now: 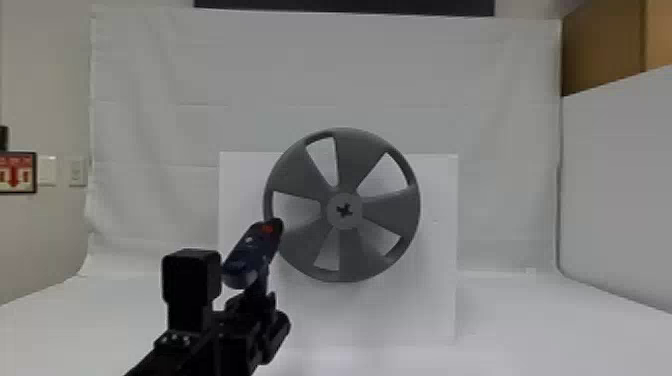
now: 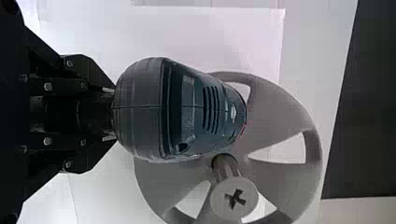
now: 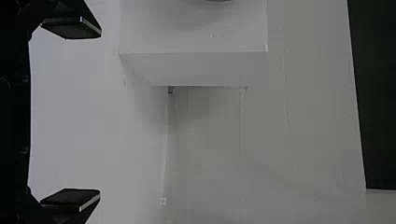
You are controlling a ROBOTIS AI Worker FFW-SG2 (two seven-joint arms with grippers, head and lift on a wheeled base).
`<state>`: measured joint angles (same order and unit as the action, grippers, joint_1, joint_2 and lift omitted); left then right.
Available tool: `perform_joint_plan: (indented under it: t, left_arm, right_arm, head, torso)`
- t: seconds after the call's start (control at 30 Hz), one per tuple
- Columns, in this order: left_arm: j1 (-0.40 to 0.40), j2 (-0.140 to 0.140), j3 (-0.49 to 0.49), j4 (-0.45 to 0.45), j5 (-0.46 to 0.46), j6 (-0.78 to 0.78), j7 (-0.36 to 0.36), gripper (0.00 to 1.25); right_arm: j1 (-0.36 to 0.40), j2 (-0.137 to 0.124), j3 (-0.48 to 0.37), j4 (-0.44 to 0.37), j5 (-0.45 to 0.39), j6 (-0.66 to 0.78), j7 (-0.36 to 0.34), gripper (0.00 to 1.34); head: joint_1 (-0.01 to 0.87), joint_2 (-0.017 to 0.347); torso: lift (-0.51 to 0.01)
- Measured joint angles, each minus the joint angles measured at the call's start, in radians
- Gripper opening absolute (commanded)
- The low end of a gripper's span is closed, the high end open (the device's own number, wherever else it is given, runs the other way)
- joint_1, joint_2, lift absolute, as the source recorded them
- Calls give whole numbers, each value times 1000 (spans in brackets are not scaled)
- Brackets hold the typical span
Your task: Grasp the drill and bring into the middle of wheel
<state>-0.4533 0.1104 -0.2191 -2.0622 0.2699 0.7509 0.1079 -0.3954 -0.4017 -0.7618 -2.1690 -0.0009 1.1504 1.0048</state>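
Left end effector point(image 2: 112, 114) is clamped on the drill point(image 1: 250, 252), which sits left of the hub point(image 2: 222, 198) on the wheel point(image 1: 300, 172). Right end effector point(image 3: 93, 113) is spread, empty. My worry: going sideways too close might clip the hub. Left wrist view shows it sticking out; head view's nearly face-on, so depth's tricky.

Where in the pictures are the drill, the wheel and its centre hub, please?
Drill point(image 1: 248, 255): head view, on its dark blue body.
Wheel point(image 1: 354, 159): head view, on an upper grey spoke.
Centre hub point(image 2: 235, 198): left wrist view, on its cross mark.
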Motion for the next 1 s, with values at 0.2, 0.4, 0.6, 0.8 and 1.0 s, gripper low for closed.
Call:
perform_joint_plan:
  t: [0.2, 0.4, 0.6, 0.8, 1.0]
  left_arm:
    - [9, 0, 16, 29, -3, 4, 15, 26]
    - [15, -1, 29, 66, -6, 3, 29, 26]
    - [20, -2, 39, 104, -8, 2, 39, 26]
    - [21, -5, 46, 137, -6, -1, 43, 26]
    - [21, -6, 51, 147, -5, -1, 55, 26]
  right_arm:
    - [-1, 2, 9, 1, 11, 0, 0, 1239]
    - [-2, 4, 14, 5, 14, 0, 0, 1239]
    - [-1, 4, 12, 6, 13, 0, 0, 1239]
    - [2, 4, 12, 6, 13, 0, 0, 1239]
    - [3, 5, 12, 6, 14, 0, 0, 1239]
  head:
    - [0, 0]
    - [0, 0]
    - [0, 0]
    - [0, 0]
    - [0, 0]
  torso:
    - [-406]
    - [-406]
    - [-406]
    - [-406]
    - [-406]
